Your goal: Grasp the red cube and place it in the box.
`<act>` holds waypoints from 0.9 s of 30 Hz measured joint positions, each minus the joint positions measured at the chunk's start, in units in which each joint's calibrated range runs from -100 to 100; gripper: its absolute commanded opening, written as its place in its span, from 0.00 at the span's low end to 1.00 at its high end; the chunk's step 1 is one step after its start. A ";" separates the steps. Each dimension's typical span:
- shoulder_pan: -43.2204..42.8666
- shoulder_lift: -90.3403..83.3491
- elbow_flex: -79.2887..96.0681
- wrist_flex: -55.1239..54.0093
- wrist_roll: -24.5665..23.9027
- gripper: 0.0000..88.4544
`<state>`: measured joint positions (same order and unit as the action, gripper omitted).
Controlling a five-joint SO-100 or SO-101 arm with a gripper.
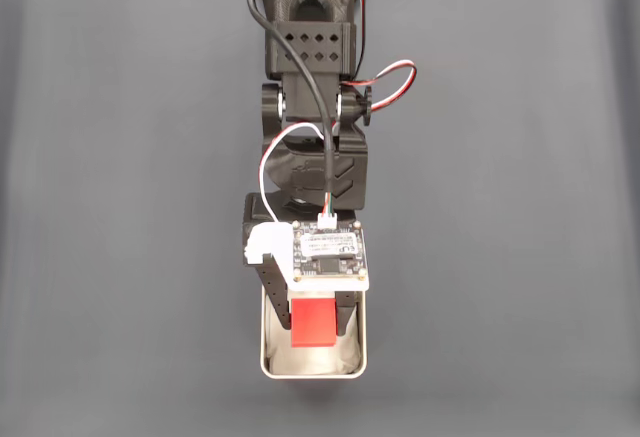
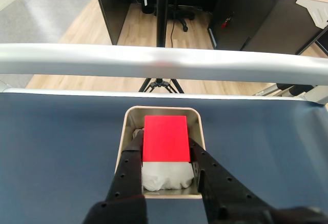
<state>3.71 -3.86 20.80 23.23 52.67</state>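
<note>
An office — dark desks (image 2: 241, 14), swivel chair (image 2: 182, 14), wood floor (image 2: 82, 24).

fixed view looks straight down; wrist view close, facing fwd; both share box (image 1: 266, 357) (image 2: 201, 126).

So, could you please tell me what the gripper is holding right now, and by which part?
The gripper holds the red cube by its two opposite side faces, one finger on each, over the box.
</note>
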 measured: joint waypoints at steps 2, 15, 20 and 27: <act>0.07 0.00 0.00 0.00 0.00 0.04; 0.07 0.00 0.63 -0.95 0.00 0.06; 0.07 0.00 1.08 -1.19 0.00 0.33; 0.30 0.00 1.45 -1.27 0.00 0.43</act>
<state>4.01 -3.86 22.24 21.96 52.67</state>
